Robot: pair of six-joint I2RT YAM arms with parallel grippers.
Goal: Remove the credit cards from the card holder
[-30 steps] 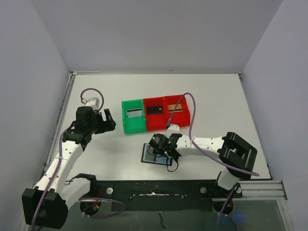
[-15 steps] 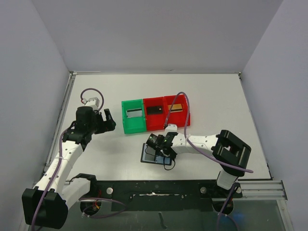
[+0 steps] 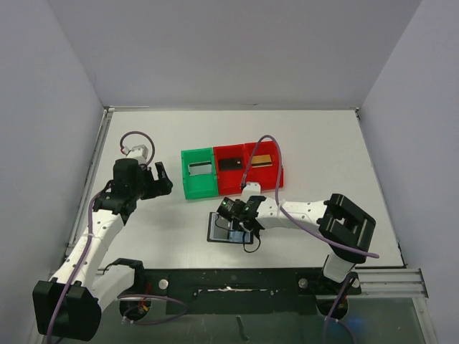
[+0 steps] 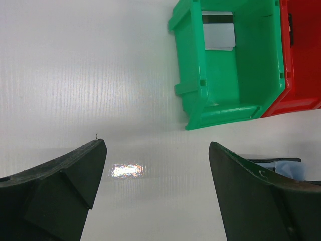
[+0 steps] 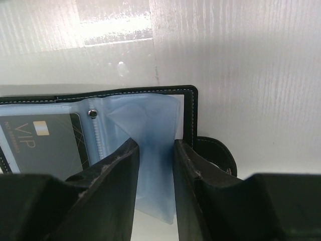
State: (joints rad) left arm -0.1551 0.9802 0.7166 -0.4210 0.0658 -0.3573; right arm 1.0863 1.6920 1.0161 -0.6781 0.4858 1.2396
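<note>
— How far along?
— Left pincer (image 3: 162, 176) hangs spread, left. Silvery card (image 3: 199, 168), black card (image 3: 230, 164), gold card (image 3: 262, 159) lie in bins (image 3: 229, 190), upper centre. Card holder (image 5: 188, 108), lower centre, holds a VIP card (image 5: 45, 145), so one remains; right pincer (image 5: 155, 146) straddles its sleeve (image 5: 150, 118), grip unclear

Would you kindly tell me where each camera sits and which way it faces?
Top external: above, behind the bases, looking down at the table; both arms, left end effector, right end effector over the card holder.
Left wrist: on that wrist, facing down at the green bin holding the silvery-grey card; own open fingers.
Right wrist: on that wrist, facing down at the holder's blue sleeve; own fingers astride it.
Shared: the green bin, top and left wrist.
</note>
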